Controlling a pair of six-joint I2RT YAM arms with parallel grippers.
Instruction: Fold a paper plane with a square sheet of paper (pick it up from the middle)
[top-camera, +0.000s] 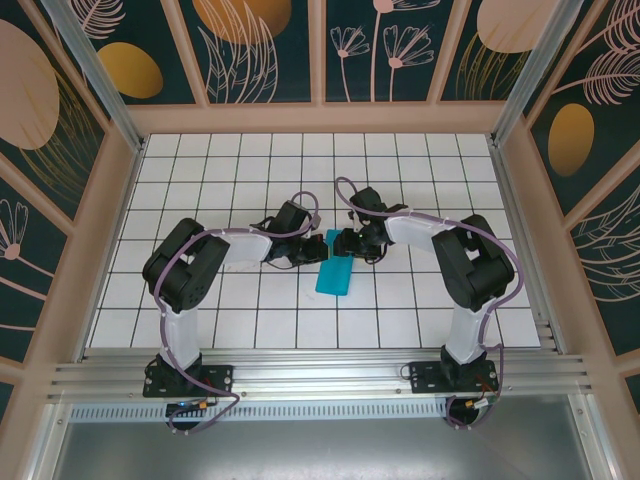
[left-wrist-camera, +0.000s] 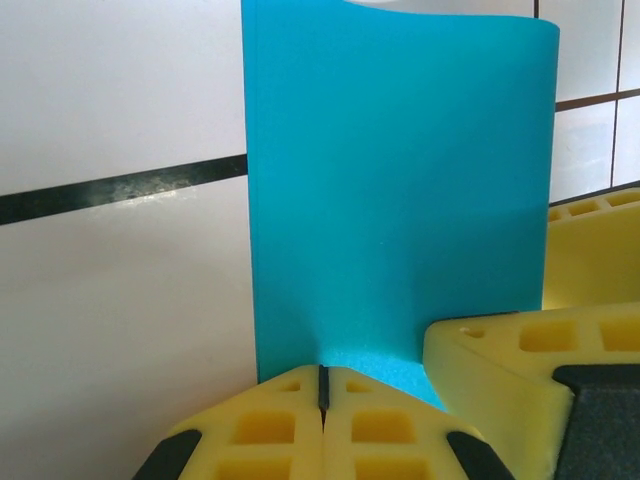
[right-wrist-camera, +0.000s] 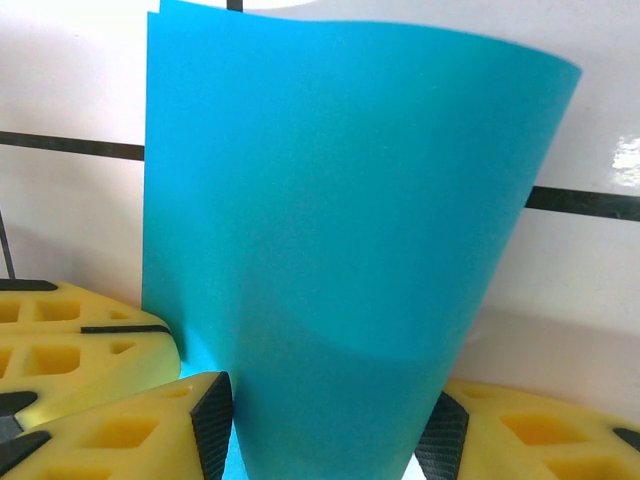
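Nearest the arm bases runs the white grid table (top-camera: 230, 325). A little further out lies the square sheet of paper (top-camera: 333, 277), doubled into a narrow teal strip at mid-table between the 2 arms, with its far end meeting both sets of fingertips.

Left gripper (left-wrist-camera: 322, 388): fingers pressed tight together, no gap at the seam, tips right at the strip's end. Whether any paper is caught between them, I can't tell.

Right gripper (right-wrist-camera: 325, 430): spread wide, its 2 pads (right-wrist-camera: 212, 415) straddling the strip, which bows up between them. Beyond the tips, the top layer lifts in a soft curve.

My read: it's feather-light, floppy, springy at the fold and probably slick on this glossy tile, so it could skid or buckle if pushed edge-on. Best taken mid-strip, across the fold, with a gentle pinch.
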